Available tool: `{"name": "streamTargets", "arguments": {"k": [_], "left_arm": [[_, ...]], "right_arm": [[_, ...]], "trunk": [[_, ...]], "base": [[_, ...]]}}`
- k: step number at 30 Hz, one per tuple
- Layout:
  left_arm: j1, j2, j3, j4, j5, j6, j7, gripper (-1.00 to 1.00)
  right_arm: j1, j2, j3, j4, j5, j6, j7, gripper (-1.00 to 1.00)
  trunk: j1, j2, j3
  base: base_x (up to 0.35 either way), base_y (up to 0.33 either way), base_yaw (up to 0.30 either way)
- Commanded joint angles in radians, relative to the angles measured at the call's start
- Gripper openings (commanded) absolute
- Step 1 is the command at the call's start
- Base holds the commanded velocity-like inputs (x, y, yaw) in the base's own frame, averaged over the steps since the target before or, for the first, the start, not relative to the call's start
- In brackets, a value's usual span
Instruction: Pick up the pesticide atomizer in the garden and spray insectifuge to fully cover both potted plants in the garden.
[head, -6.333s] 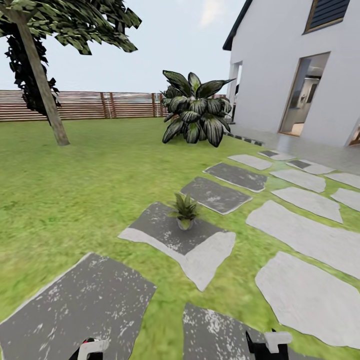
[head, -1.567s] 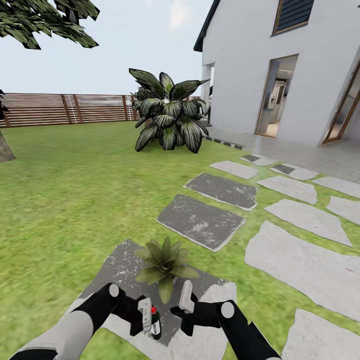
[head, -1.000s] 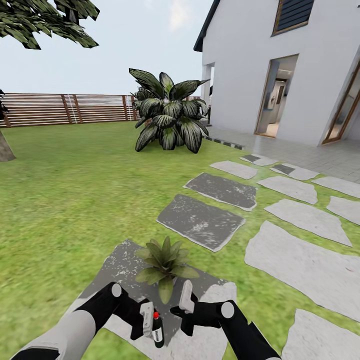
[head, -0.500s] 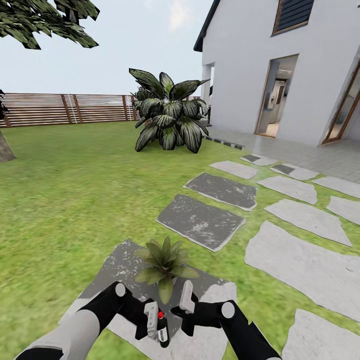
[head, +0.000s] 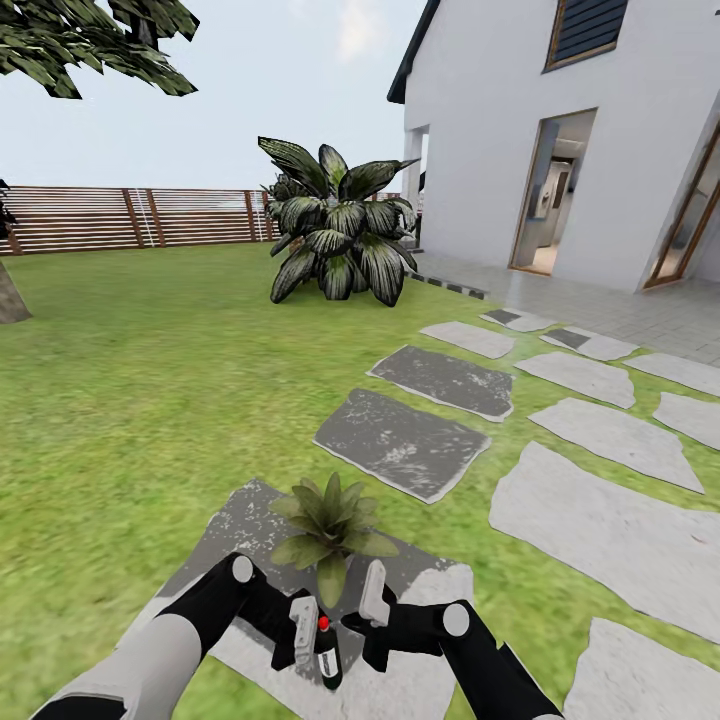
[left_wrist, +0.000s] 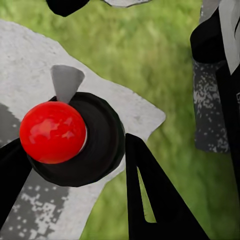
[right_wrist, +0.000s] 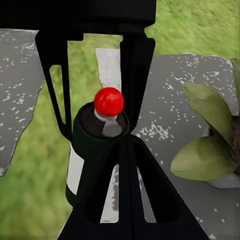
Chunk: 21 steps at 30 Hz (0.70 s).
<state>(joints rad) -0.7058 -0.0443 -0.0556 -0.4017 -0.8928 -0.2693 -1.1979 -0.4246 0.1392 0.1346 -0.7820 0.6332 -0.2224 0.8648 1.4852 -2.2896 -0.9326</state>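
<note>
green: one potted plant (head: 330, 528); one pesticide atomizer (head: 325, 650) in left tool (head: 312, 643)

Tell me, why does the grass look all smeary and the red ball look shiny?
In the left wrist view, the red ball on the pesticide atomizer is very near the camera and has a small glossy highlight, while the lawn behind looks soft and blurred. In the head view, the lawn is a smudgy texture, and the potted plant throws no clear shadow on its stepping slab.
</note>
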Motion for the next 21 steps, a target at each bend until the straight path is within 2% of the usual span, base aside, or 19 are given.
{"name": "streamTargets", "arguments": {"k": [1,21], "left_arm": [[0.000,0.000,0.000,-0.004,-0.005,-0.005,-0.003,-1.00],[0.003,-0.018,0.003,-0.006,-0.005,-0.005,-0.005,-1.00]], "right_arm": [[0.000,0.000,-0.001,-0.001,0.010,-0.006,0.001,-1.00],[0.000,-0.001,-0.001,-0.002,0.010,-0.006,0.001,-1.00]], "trunk": [[0.000,0.000,-0.001],[0.000,0.000,-0.001]], "base": [[0.000,0.000,0.000],[0.000,0.000,0.000]]}}
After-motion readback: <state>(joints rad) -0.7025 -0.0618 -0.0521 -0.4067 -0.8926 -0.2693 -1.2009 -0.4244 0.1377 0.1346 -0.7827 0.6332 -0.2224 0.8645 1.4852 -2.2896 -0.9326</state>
